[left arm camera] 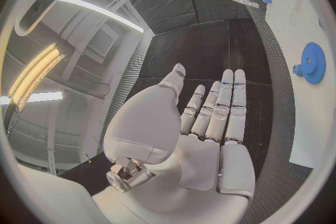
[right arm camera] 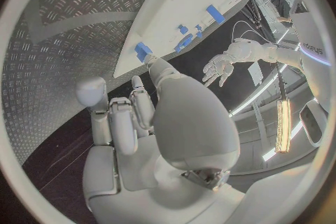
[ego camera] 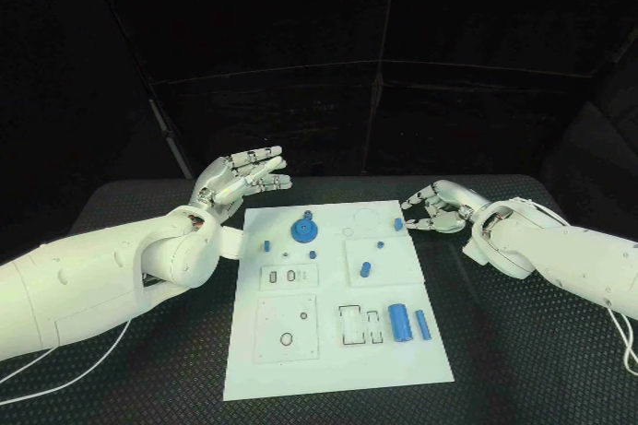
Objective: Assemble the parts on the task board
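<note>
The white task board (ego camera: 333,351) lies in the middle of the table. On it are a blue gear (ego camera: 306,230), a blue cylinder (ego camera: 399,323) and several small blue parts. My left hand (ego camera: 243,178) hovers above the table beyond the board's far left corner, fingers straight and spread, holding nothing; the left wrist view shows its flat palm (left arm camera: 210,123) and the gear (left arm camera: 311,63). My right hand (ego camera: 439,208) sits at the board's far right edge with fingers half curled. Its thumb tip (right arm camera: 157,67) is right beside a small blue part (right arm camera: 143,51); whether they touch is unclear.
The black ribbed table (ego camera: 532,351) surrounds the board. Empty recesses (ego camera: 286,337) mark the near left of the board. A white cable (ego camera: 53,370) trails from my left arm at the near left.
</note>
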You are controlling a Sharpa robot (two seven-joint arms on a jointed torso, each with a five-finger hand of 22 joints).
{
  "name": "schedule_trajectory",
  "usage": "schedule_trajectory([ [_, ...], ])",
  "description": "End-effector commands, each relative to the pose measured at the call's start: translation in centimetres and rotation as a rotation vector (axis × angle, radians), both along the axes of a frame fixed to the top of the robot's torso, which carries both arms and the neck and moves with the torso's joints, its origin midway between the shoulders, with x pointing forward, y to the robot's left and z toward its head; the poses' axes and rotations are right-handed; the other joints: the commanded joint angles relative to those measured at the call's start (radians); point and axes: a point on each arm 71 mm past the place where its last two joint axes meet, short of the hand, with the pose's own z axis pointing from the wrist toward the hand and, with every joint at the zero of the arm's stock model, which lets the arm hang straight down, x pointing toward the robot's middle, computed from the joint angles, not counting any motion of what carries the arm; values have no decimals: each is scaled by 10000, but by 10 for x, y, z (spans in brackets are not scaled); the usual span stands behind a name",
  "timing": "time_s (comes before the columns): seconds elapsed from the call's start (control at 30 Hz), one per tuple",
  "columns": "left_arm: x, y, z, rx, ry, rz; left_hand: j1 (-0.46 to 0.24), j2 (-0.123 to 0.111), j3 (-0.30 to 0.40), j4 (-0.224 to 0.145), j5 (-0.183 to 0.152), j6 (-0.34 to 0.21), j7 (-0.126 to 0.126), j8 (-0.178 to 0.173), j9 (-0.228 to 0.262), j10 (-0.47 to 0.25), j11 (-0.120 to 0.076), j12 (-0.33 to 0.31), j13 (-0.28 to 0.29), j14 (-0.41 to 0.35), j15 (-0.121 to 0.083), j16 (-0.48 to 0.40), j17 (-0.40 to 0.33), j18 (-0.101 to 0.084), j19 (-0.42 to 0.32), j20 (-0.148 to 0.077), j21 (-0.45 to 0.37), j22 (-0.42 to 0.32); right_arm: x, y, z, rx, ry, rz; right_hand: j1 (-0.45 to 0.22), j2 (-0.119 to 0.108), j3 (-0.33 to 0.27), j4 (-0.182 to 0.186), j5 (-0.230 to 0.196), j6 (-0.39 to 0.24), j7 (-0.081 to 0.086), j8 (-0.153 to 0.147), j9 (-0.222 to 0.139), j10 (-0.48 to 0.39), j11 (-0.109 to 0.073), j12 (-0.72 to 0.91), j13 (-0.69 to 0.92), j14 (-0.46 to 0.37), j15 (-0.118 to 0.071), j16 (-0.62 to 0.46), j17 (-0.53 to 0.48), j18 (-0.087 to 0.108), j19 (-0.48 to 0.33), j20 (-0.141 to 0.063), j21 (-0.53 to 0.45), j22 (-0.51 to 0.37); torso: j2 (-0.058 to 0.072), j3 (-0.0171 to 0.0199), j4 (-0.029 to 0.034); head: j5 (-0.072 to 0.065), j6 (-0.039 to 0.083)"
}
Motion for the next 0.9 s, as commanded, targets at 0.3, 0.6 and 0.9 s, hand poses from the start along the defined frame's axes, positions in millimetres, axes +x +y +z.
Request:
schedule_trajectory([
  [0.3,0,0,1,-74,-84,-83,10,86,9,-41,39,59,998,-4,12,57,-3,13,10,76,-21,-67,-7,141,20,-13,-37,-17,-2,5,-2,-24,157,294,-105,155,-118,65,167,120,25,53,3,27,53,42,48,869,13,-7,1859,-64,-43,5,5,32,-4,-1,19,3,-6],
  [0.6,0,-1,0,-72,-76,-85,10,87,9,-42,39,50,999,-6,11,50,-2,11,9,77,-21,-69,-7,141,21,-13,-37,-18,-5,9,-12,-73,437,369,-91,177,-115,55,174,160,16,69,7,42,46,56,66,873,10,0,1880,-66,-36,4,12,45,0,-2,20,24,-18],
  [0.9,0,0,0,-68,-69,-79,10,87,9,-42,39,50,999,-6,11,50,-2,11,9,77,-21,-69,-7,141,21,-13,-37,-18,-4,8,-15,-120,419,252,-73,198,-107,44,160,179,13,74,8,47,43,62,73,877,8,5,1897,-69,-26,3,22,64,-8,-7,10,28,-28],
])
